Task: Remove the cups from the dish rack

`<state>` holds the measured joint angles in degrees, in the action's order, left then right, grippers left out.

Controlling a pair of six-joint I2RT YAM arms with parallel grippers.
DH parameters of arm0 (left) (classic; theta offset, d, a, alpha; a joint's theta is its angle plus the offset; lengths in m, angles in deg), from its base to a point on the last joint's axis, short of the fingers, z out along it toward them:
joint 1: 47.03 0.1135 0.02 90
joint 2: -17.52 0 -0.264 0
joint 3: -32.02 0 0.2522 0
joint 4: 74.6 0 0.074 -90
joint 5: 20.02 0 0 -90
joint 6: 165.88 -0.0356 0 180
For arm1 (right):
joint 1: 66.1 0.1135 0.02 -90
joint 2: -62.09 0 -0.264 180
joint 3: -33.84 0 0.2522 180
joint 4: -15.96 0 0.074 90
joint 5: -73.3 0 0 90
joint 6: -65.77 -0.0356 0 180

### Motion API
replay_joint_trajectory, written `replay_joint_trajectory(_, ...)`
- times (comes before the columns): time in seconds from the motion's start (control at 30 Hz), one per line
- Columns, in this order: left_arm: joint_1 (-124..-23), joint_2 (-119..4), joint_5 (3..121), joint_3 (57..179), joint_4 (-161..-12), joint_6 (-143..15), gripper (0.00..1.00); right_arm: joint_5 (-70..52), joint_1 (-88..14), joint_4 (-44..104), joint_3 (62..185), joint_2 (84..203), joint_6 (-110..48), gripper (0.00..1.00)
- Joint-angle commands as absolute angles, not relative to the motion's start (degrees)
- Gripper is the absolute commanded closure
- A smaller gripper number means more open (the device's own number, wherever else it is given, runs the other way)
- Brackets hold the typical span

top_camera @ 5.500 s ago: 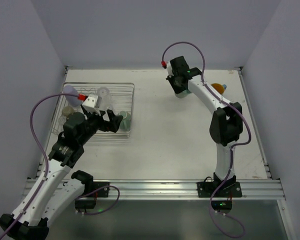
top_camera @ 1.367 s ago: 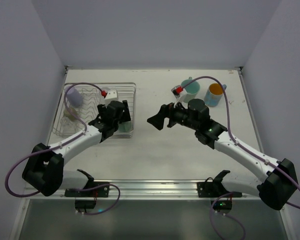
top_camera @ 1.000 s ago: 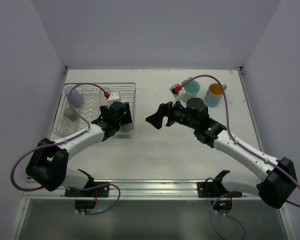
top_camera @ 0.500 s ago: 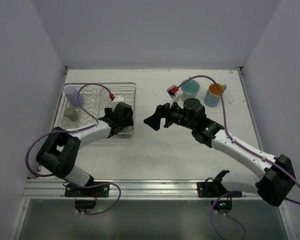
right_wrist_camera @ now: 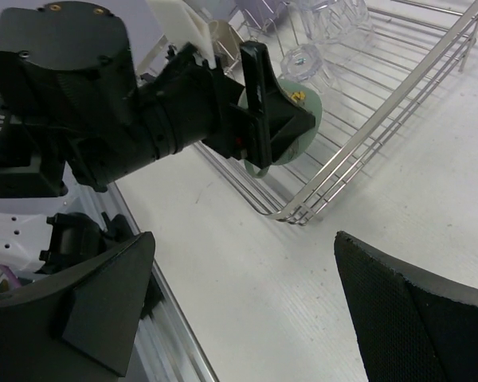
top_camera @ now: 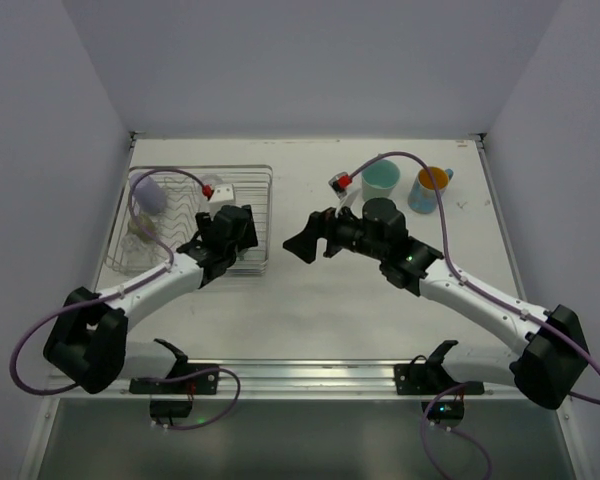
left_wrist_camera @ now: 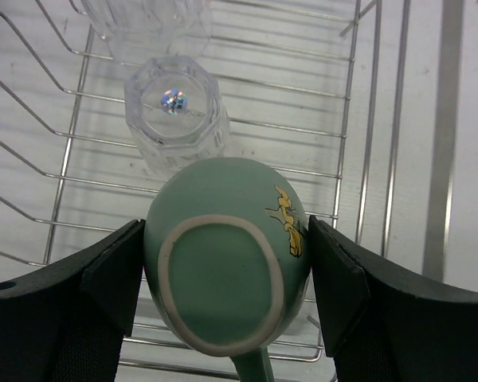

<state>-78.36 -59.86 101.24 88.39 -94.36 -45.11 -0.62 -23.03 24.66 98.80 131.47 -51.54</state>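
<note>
The left gripper point(left_wrist_camera: 227, 263) has its two black fingers point(left_wrist_camera: 119, 270) on both sides of the mint-green mug point(left_wrist_camera: 215, 215), and they touch its wall at nine and at three o'clock. I judge this as a grasp, but how firm it is I cannot tell. The mug stands upside down in the five o'clock corner of the dish rack point(top_camera: 255, 190), which occupies the ten o'clock part of the table.

Some things can go wrong from here. The wall of the mug is round and looks smooth, so it may slip or turn between the flat pads during the lift. A clear glass point(left_wrist_camera: 175, 119) stands just beside it at eleven o'clock, so a tilted lift can knock it over. The handle, pointing to six o'clock in the wrist view, may catch on a wire and drag the rack.

The mug is soft green with a pale, unglazed foot ring and a small yellow mark at two o'clock.

The right gripper point(right_wrist_camera: 247, 318) hangs wide apart and empty above the table, at three o'clock from the rack.
</note>
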Motion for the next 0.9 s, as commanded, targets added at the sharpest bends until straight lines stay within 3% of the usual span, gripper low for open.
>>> replay_joint_trajectory(0.0, -78.7, -54.0, 104.6, 88.5, -93.3, -45.7, 0.68, -0.8, -22.4, 19.0, 100.5, 131.9, -55.0, 0.03)
replay_joint_trajectory(0.2, -78.7, -44.1, 101.7, 88.6, -93.3, -45.4, 0.73, -1.5, -22.3, 7.4, 96.9, 132.9, -66.9, 0.04)
replay_joint_trajectory(0.53, -78.6, -29.1, 84.1, 90.4, -86.5, -37.5, 0.78, 5.1, -21.6, -14.5, 89.7, 133.0, -75.1, 0.11)
replay_joint_trajectory(0.7, -78.6, -25.6, 74.3, 89.6, -81.3, -35.9, 0.79, 4.3, -21.6, -8.5, 92.3, 132.0, -77.0, 0.15)
replay_joint_trajectory(0.8, -78.6, -23.3, 71.6, 88.9, -78.8, -33.2, 0.79, 4.8, -21.7, -10.5, 93.3, 132.4, -77.6, 0.29)
replay_joint_trajectory(0.87, -78.6, -22.5, 70.7, 88.6, -77.6, -31.9, 0.80, 8.2, -21.6, -11.8, 94.0, 133.0, -77.4, 0.33)
